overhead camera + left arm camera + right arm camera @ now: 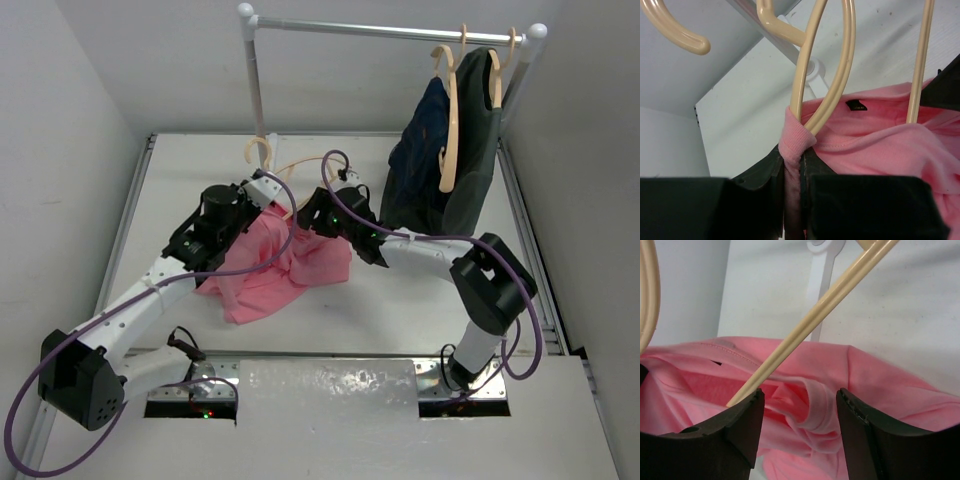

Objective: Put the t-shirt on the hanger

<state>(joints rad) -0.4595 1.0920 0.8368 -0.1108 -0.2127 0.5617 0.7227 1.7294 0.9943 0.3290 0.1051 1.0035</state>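
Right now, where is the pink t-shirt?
The pink t-shirt lies crumpled on the table, left of centre in the top view, between the right tool and the left tool, which pinches its collar against the tan hanger.

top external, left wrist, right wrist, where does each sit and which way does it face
top external: above and behind the bases, looking down on the table; left arm and right arm show.
left wrist: on its arm, looking along the left claw, shut on the t-shirt, toward the hanger.
right wrist: on its arm, looking past the open right claw at the cloth.
shared: both wrist views show the t-shirt and hanger.
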